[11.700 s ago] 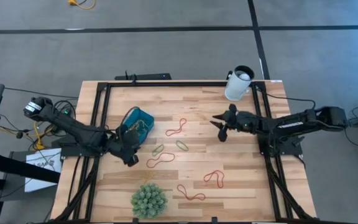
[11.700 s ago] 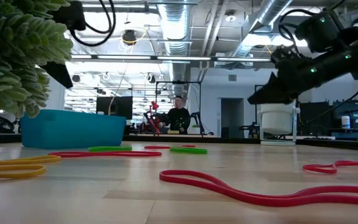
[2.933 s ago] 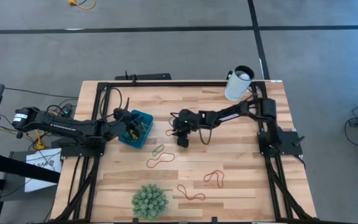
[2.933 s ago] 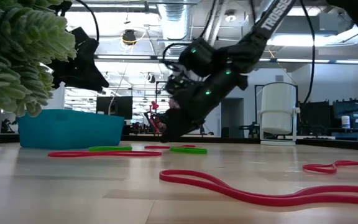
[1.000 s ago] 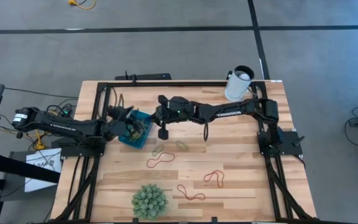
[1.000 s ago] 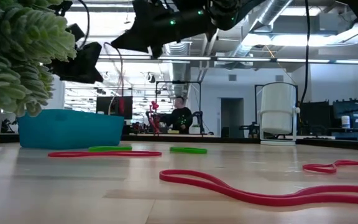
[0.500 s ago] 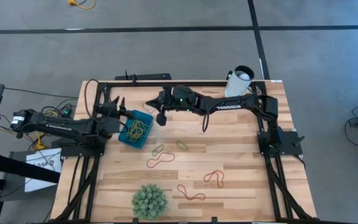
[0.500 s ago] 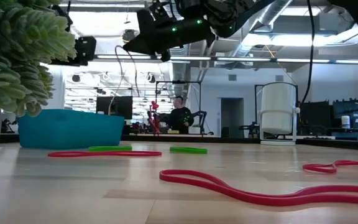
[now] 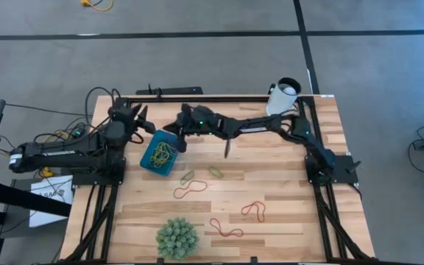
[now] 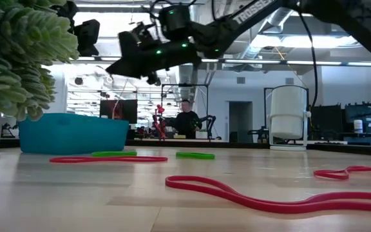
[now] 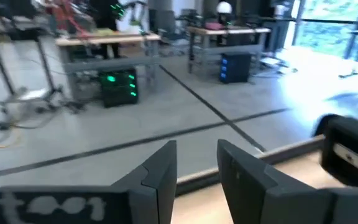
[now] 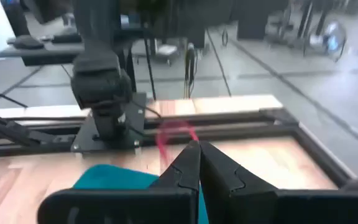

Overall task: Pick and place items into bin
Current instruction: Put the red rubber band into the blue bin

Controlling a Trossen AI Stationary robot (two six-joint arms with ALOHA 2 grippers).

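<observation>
The teal bin (image 9: 160, 153) stands at the table's left and has several rubber bands lying in it. My right gripper (image 9: 179, 138) hangs above the bin's far right corner, shut on a red rubber band (image 12: 174, 134). My left gripper (image 9: 135, 118) is raised beyond the bin's far left corner, open, with nothing between its fingers (image 11: 166, 168). More items lie flat on the wood: two green bands (image 9: 188, 177) (image 9: 216, 171) and three red ones (image 9: 190, 190) (image 9: 254, 211) (image 9: 225, 229). My right gripper pinches the red band between its two shut fingertips (image 12: 188, 158). A loop of the band (image 12: 166, 138) shows just past the tips, lifted clear of the table and above the bin. The fingers slant down toward the table's left.
A green spiky ball (image 9: 176, 237) sits at the near edge, and a white cup (image 9: 283, 98) at the far right corner. Black frame rails (image 9: 197, 99) run along the table's edges. A person shows in the room far behind the table (image 10: 185, 119).
My right gripper has carried the red band toward the table's left and far edges, from right of the bin to above its far right corner. My left gripper has drawn up from above the bin toward the far left corner.
</observation>
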